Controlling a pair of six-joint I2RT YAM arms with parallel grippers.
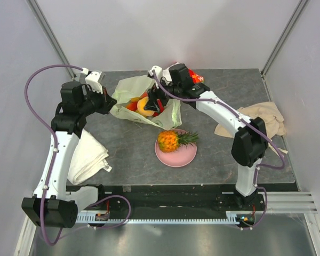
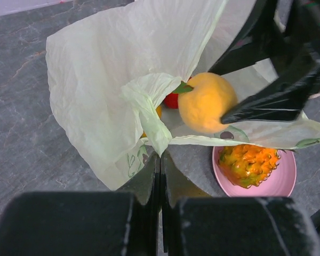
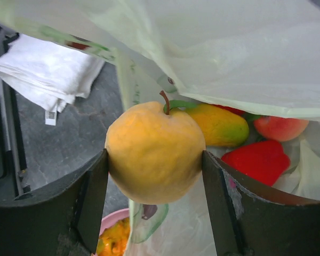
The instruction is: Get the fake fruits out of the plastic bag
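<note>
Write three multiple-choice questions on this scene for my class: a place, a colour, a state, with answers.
1. Where is the pineapple? A in a bowl; B on the pink plate; C on a shelf.
2. What colour is the fruit in the right gripper? A purple; B green; C yellow-orange.
3. What is the left gripper doing? A pinching the plastic bag, shut; B hanging open; C holding a cup.
Answers: B, it lies on the plate; C, the wrist view shows it; A, it clamps the bag's edge.

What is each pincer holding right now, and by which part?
Right pincer grips the yellow-orange fruit across its sides; left pincer pinches the plastic bag at its rim.
</note>
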